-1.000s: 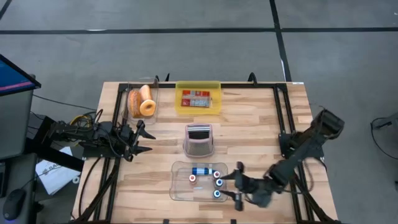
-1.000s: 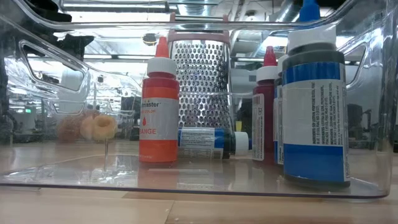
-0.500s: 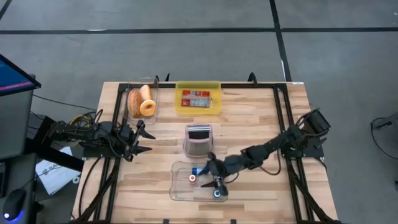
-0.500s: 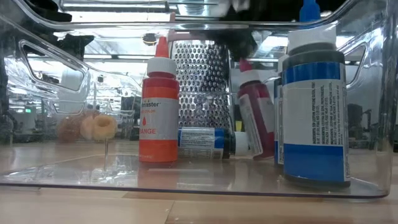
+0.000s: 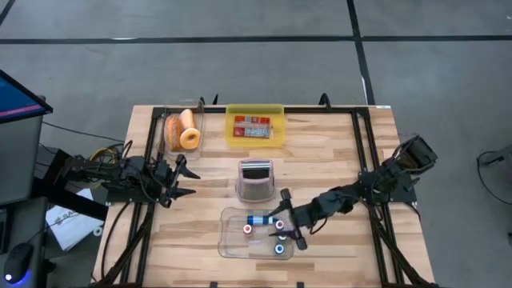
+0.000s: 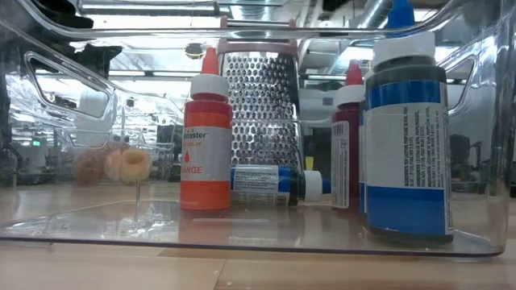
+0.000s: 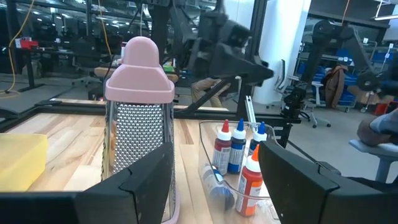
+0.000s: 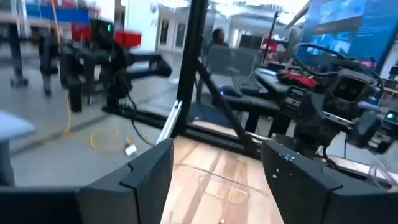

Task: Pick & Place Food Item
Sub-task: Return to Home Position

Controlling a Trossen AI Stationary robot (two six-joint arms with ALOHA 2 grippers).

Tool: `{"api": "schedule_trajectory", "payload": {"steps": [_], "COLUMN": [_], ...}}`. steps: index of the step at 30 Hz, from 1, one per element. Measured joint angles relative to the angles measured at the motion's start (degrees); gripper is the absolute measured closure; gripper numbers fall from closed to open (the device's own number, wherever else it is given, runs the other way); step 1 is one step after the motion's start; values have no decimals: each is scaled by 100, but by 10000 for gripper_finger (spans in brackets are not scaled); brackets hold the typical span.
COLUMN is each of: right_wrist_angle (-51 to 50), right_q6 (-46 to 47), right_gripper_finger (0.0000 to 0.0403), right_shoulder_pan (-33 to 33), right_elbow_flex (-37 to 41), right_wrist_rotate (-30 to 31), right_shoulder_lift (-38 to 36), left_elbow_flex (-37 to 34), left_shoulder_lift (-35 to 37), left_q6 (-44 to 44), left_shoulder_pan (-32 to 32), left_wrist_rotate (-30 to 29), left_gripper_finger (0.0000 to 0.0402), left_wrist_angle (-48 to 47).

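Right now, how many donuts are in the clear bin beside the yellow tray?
3, all in the clear bin: a pinkish donut on the left, an orange donut beside it, an orange ring donut nearer the grater. More could be hidden underneath.

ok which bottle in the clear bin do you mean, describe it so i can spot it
Mid-table stands a pink-topped grater; the clear bin sits right beside it, under the right gripper. Inside, the bottle with the blue label is the only one lying on its side; the rest stand upright.

Dark jointed arms [image 5: 364,190] carry black angular fingers [image 7: 134,183].
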State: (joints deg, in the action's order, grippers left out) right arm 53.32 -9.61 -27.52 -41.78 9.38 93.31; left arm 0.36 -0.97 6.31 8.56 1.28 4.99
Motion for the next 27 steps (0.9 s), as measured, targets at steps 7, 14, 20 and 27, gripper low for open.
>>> {"api": "schedule_trajectory", "payload": {"steps": [7,14,20,27], "right_wrist_angle": [401,-612,-1392,-1454], "right_q6": [1127,1226,1276,1614], "right_gripper_finger": [168,168,168,168], "right_shoulder_pan": [224,250,289,660], "right_elbow_flex": [1072,1902,2575,3558], "right_wrist_rotate": [-759,-933,-585,-529], "right_shoulder_lift": [-703,-2347,-3474,-4355], "left_elbow_flex": [0,0,0,0], "left_shoulder_lift": [-1,-131,-223,-240], "left_q6": [0,0,0,0], "left_shoulder_pan": [0,0,0,0], "left_wrist_rotate": [0,0,0,0], "left_gripper_finger": [169,169,169,169], "left_wrist_angle": [-1,63,33,52]}}
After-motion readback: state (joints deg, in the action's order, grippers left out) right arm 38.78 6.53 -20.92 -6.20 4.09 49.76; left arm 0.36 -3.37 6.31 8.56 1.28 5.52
